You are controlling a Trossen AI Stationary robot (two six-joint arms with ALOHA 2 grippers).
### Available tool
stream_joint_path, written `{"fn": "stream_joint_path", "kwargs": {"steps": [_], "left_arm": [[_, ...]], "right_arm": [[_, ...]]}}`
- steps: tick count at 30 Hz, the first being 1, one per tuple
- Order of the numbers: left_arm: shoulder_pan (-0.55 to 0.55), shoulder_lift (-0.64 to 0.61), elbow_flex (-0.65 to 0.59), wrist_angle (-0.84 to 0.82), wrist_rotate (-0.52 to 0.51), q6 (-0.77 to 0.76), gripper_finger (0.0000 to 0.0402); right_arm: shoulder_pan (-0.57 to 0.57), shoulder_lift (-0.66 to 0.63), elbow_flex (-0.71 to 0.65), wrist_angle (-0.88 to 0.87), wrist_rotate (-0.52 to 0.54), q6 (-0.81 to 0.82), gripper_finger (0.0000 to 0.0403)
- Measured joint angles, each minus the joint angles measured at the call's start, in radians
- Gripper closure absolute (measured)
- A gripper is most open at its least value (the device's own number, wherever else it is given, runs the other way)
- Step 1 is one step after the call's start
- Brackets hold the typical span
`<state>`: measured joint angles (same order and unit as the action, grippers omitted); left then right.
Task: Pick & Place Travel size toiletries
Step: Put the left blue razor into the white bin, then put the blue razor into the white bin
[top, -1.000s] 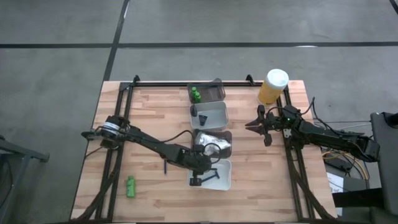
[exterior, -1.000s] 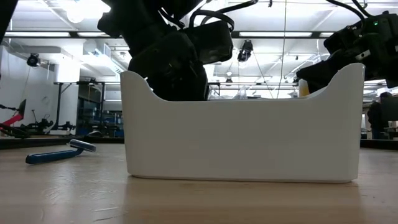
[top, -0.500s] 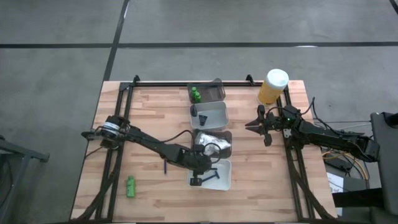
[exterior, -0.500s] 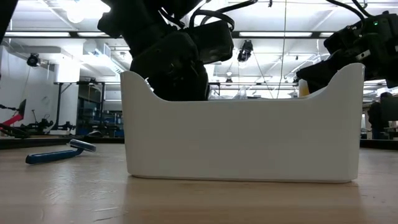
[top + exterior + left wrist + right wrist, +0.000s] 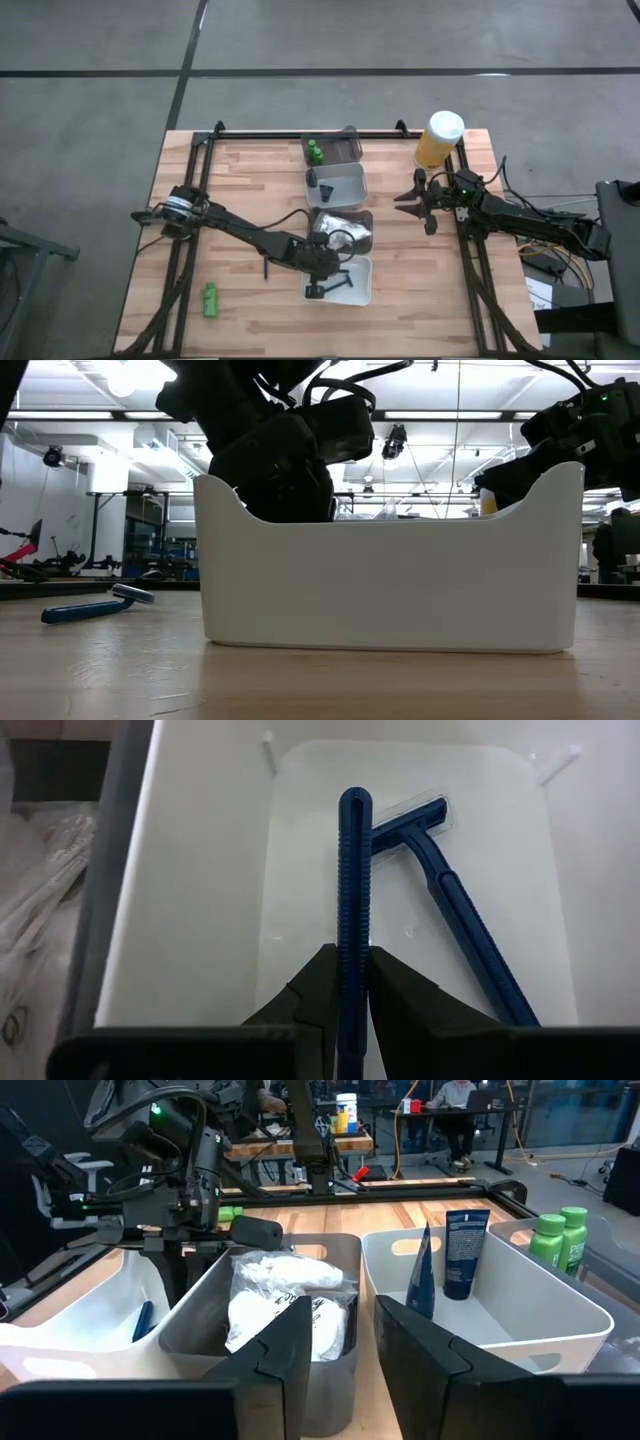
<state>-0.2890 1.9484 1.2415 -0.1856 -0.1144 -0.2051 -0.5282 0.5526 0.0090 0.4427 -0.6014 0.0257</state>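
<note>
The left gripper (image 5: 352, 982) pinches a blue razor (image 5: 354, 890) by its handle, held inside the white tray (image 5: 200, 920) above a second razor (image 5: 455, 910) lying there. This looks like the placing step; next, release. The right gripper (image 5: 408, 199) waits beside the trays, fingers slightly apart, empty.

Even, bright overhead light fills the high view, with only faint, soft shadows on the wooden surface (image 5: 240, 190). In the low view, ceiling lamps (image 5: 130, 375) glare at the upper left and the arms show as dark silhouettes. The white tray (image 5: 200, 920) in the left wrist view looks washed out, its near edge blurred.
</note>
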Motion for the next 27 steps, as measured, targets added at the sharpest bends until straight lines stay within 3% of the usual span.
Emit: {"fn": "stream_joint_path", "kwargs": {"steps": [11,21,27], "left_arm": [[0.001,0.000,0.000,0.000,0.010,-0.010,0.0344],[0.001,0.000,0.000,0.007,-0.001,-0.029,0.0246],[0.001,0.000,-0.001,0.024,-0.001,-0.021,0.0232]], "right_arm": [[0.000,0.000,0.000,0.000,0.000,0.000,0.0262],[0.000,0.000,0.000,0.000,0.000,0.000,0.0239],[0.000,0.000,0.000,0.000,0.000,0.000,0.0225]]}}
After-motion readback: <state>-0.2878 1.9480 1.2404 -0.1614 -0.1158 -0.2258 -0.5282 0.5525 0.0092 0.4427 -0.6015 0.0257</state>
